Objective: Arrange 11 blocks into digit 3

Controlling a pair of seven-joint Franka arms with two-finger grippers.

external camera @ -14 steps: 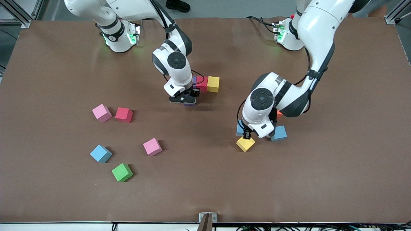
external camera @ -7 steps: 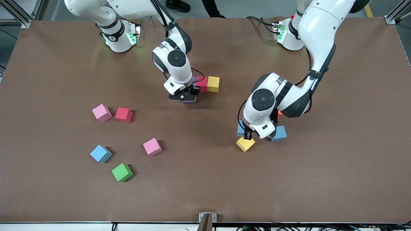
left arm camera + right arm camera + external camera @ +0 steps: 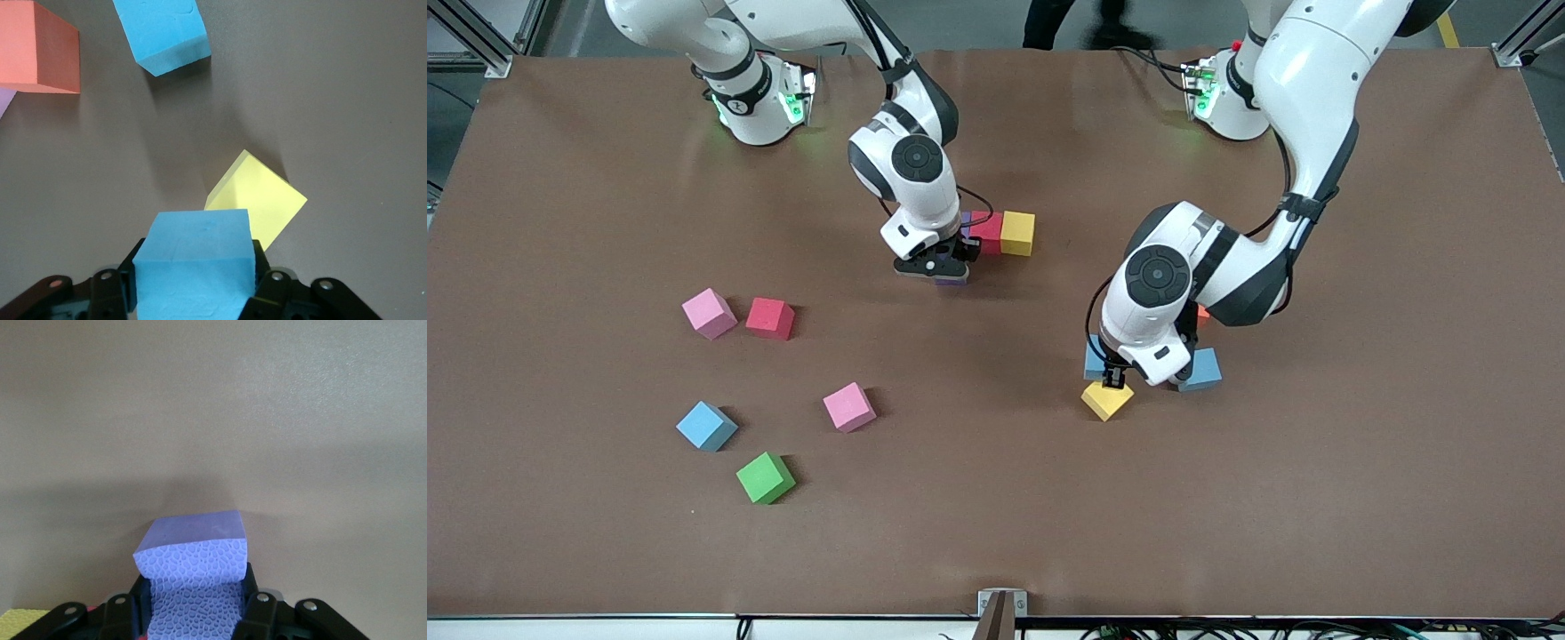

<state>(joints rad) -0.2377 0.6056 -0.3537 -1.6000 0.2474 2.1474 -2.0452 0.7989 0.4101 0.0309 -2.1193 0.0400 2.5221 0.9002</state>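
Note:
My right gripper is shut on a purple block low over the table, beside a row of a purple, a red and a yellow block. My left gripper is shut on a light blue block, which shows half hidden under the hand. A loose yellow block lies tilted just beside it. Another light blue block and an orange one lie close under the left arm.
Toward the right arm's end lie a pink block, a red block, a second pink one, a light blue one and a green cube. A metal bracket sits at the table's near edge.
The right gripper has barely moved, still holding its purple block beside the row. The left arm has barely shifted, still gripping its blue block.

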